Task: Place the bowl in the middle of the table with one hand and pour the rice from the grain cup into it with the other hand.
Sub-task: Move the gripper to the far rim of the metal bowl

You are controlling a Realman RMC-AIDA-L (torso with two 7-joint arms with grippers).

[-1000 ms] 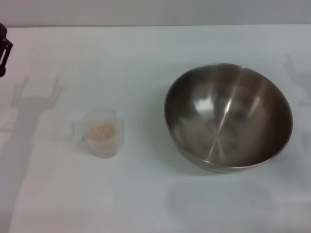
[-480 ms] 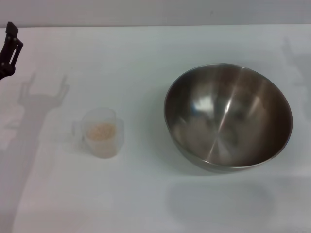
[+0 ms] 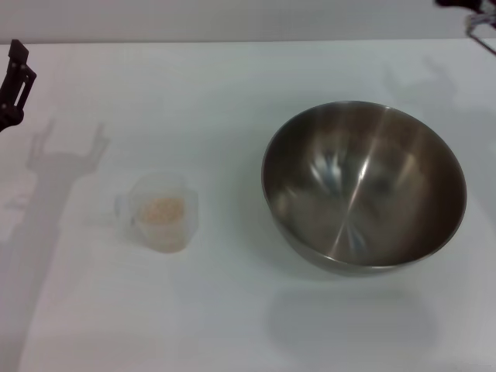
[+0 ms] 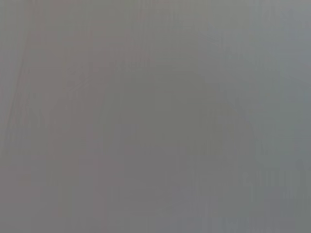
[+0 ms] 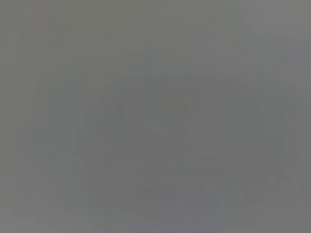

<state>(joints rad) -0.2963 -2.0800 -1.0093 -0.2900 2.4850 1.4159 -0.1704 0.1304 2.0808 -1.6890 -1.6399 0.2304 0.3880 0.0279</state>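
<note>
Head view: nothing done yet. Steel bowl [image 3: 364, 186] sits right of table [image 3: 232, 325] centre, empty; grain cup [image 3: 161, 211] w/ rice [image 3: 160, 209] left. Left gripper [image 3: 14, 81] far-left edge, right gripper [image 3: 469, 9] far-right corner; both are open.

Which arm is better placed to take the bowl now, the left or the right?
Probably the right. The bowl stands on the robot's right, nearer the right end effector. The left end effector is nearer the grain cup.
</note>
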